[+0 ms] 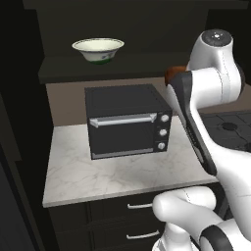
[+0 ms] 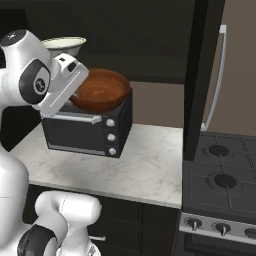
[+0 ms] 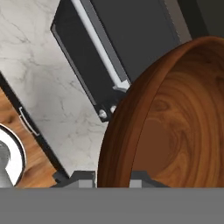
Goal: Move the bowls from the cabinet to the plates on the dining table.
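**Above the toaster oven: wooden bowl in the tool's grip**

Above the black toaster oven, the glossy reddish-brown wooden bowl hangs tilted, its rim pinched by the nearly closed tool. Smooth, round, grained wood. Open marble table lies to its right, bounded by a dark cabinet edge. On the cabinet shelf sits the cream-white bowl, partly hidden behind the arm in the right base view.

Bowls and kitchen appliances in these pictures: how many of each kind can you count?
Bowls: 2, a cream-white bowl on the cabinet shelf and a reddish-brown wooden bowl held in the gripper.
Toaster ovens: 1, black, on the marble counter.
Stoves: 1.
Total: 4.
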You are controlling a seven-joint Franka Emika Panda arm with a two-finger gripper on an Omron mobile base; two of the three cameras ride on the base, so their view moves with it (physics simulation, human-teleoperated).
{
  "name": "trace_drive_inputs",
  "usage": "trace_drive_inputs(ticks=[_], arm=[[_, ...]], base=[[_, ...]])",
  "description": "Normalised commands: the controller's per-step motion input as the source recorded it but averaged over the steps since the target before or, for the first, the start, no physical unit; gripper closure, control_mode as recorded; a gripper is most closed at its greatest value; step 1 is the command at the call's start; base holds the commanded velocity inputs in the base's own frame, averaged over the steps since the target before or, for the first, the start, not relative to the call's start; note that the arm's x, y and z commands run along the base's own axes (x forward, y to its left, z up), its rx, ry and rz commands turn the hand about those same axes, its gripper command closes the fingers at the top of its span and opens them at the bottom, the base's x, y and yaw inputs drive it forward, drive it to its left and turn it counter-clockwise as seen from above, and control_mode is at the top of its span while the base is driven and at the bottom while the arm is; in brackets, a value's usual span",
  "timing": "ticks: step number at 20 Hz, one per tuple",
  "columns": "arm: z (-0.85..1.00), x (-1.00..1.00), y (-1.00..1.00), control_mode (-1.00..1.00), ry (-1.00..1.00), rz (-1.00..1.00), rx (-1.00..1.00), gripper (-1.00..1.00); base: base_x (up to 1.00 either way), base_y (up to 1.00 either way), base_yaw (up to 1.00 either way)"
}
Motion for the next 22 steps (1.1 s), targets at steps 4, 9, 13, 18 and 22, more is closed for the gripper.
trace_drive_inputs(ticks=[4,9,13,18,22], arm=[[0.00,-0.41,0.00,-1.00,0.00,0.11,-0.04,1.00],[0.00,-0.42,0.00,-1.00,0.00,0.11,-0.04,1.00],[0.00,-0.29,0.00,-1.00,0.00,0.09,-0.03,1.00],[0.00,-0.15,0.00,-1.00,-0.04,0.07,-0.03,1.00],[0.00,-0.05,0.00,-1.00,-0.02,0.09,-0.02,1.00]], base=[[0.00,0.00,0.00],[0.00,0.00,0.00],[0.00,0.00,0.00],[0.00,0.00,0.00],[0.00,0.00,0.00]])
